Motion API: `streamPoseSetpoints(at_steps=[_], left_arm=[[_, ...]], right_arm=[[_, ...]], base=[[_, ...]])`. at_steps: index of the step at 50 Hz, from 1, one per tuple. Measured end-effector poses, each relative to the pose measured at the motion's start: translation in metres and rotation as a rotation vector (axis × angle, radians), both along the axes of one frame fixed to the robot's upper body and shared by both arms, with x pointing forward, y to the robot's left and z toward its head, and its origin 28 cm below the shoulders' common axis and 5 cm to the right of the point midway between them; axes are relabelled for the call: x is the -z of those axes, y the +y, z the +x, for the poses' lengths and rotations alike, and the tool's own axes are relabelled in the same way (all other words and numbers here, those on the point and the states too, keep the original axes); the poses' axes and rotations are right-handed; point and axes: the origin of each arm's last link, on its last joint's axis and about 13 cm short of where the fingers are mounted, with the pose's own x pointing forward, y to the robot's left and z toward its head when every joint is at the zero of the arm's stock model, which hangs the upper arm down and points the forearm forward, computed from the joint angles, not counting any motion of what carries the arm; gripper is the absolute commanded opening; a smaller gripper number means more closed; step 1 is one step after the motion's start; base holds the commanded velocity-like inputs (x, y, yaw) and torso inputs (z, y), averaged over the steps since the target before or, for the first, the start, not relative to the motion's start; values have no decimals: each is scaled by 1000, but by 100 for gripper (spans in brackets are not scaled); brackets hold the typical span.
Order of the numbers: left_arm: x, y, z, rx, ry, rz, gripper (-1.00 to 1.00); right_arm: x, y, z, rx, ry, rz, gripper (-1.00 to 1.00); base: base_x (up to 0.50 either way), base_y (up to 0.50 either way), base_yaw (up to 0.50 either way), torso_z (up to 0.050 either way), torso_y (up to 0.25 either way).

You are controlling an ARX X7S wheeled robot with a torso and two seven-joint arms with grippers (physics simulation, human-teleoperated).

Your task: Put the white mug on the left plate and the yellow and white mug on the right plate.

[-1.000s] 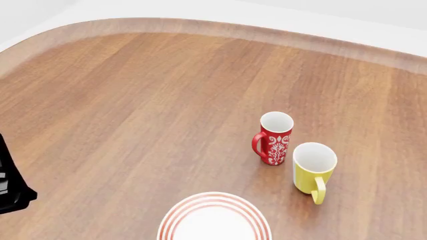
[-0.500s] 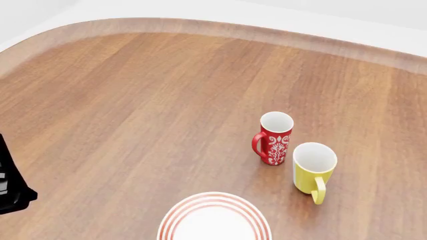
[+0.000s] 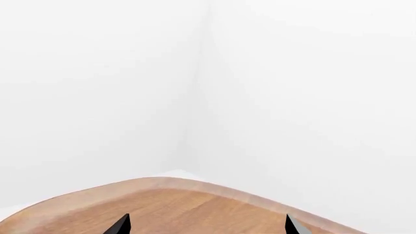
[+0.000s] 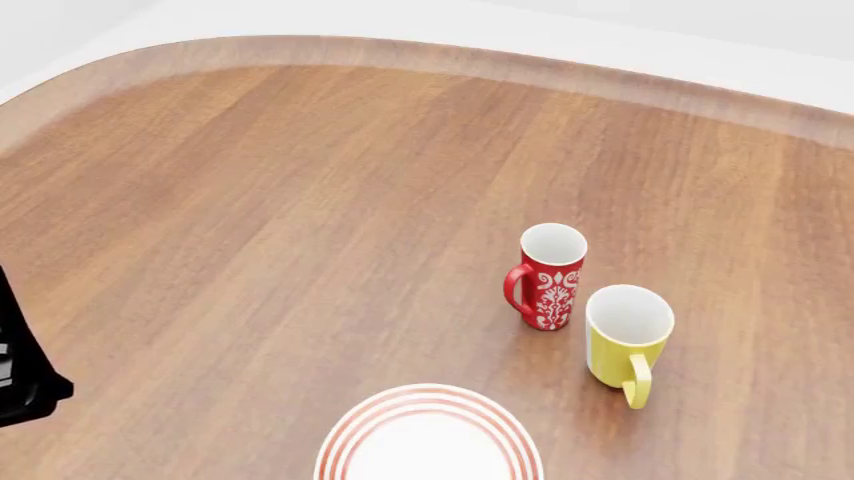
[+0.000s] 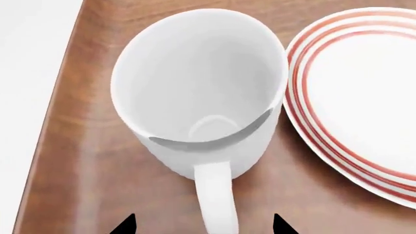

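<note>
head view: wooden table [image 4: 267, 220] with a rounded pale edge. a plate with red rings [image 4: 430, 437] sits at the near edge, cut off by the frame; which of the two plates it is cannot be told from here. a red mug with white pattern [image 4: 549, 276] stands upright, handle to its left. the yellow and white mug [image 4: 627, 338] stands upright just beside it, nearer the robot and to the right, handle pointing toward the near edge. the two look very close; whether they touch cannot be told. neither sits on the plate. a black part of the left arm [image 4: 24, 370] shows at the left edge.

left wrist view: the left gripper [image 3: 206, 225] shows only two black fingertips [image 3: 120, 225], spread well apart, nothing between them. beyond them the table's curved rim and white walls.

right wrist view: the white mug [image 5: 198, 92] stands upright on the wood, seen from above, inside bare. its handle [image 5: 216, 197] points toward the camera and lies between the two black tips of the right gripper [image 5: 202, 225]. tips spread wide, not touching the handle, grasping nothing. a second red-ringed plate [image 5: 354, 92] lies just beside the mug; the mug's rim overlaps the plate's edge in this view, but the mug stands on the table, not on the plate.
</note>
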Motion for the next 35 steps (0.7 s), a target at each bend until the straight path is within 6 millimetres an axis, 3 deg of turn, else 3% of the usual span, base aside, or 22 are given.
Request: streamPoseSetpoints(at_steps=[23, 24, 35], left_arm=[[-3, 0, -2, -6, -5, -12, 100], [-3, 0, -2, -7, -5, -13, 100], [-4, 0, -1, -10, -7, -17, 100]], right_arm=[[-1, -2, 12, 5, 40, -15, 100], [-1, -2, 12, 5, 42, -16, -100], [-7, -1, 11, -10, 32, -6, -100]], base=[[0, 0, 0, 0, 0], [0, 0, 0, 0, 0], [0, 0, 0, 0, 0]])
